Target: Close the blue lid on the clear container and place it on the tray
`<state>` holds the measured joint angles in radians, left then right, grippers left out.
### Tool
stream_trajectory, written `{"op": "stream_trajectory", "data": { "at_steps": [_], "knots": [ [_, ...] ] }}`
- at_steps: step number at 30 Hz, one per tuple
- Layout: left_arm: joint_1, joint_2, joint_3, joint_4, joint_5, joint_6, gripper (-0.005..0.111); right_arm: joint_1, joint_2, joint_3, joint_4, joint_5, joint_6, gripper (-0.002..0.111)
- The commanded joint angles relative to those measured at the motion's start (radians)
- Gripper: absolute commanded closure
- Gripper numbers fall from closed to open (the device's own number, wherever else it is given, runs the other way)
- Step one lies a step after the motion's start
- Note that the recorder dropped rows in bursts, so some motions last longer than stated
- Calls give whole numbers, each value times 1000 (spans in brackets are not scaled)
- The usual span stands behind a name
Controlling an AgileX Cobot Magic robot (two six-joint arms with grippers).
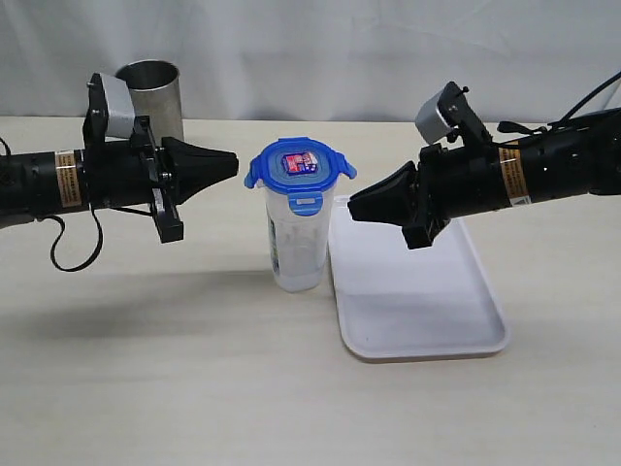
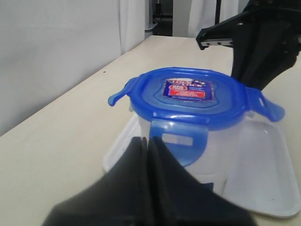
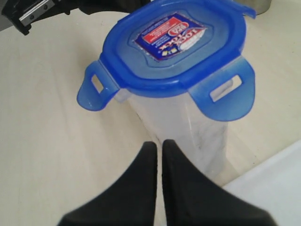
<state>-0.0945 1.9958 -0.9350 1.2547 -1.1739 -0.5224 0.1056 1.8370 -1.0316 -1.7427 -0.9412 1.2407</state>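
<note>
Left gripper (image 1: 233,163) closed, glossy rounded blue lid (image 1: 299,167) seemingly seated, clear plastic container (image 1: 296,254)

Lab: beige table (image 1: 146,388), white curtain (image 1: 340,49)

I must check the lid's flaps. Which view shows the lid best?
The right wrist view: the lid is large, seen from above, two flaps flaring outward. The left wrist view shows it obliquely, one flap hanging down. The exterior view shows it small, on the container.

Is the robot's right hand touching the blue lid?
Apart. In the exterior view the right hand, shut, ends short of the blue lid, lower than its side flap, and a pale gap shows between them.
</note>
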Motion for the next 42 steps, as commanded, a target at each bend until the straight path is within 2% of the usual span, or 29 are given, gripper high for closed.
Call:
{"op": "stream_trajectory", "data": {
  "at_steps": [1, 28, 42],
  "knots": [
    [1, -9, 4, 20, -36, -26, 107, 0, -7, -2, -2, 1, 5, 104],
    [-12, -9, 4, 35, -47, -35, 107, 0, -7, -2, -2, 9, 0, 104],
    [-12, -9, 4, 52, -47, -58, 107, 2, -7, -2, 80, 107, -22, 104]
  ]
}}
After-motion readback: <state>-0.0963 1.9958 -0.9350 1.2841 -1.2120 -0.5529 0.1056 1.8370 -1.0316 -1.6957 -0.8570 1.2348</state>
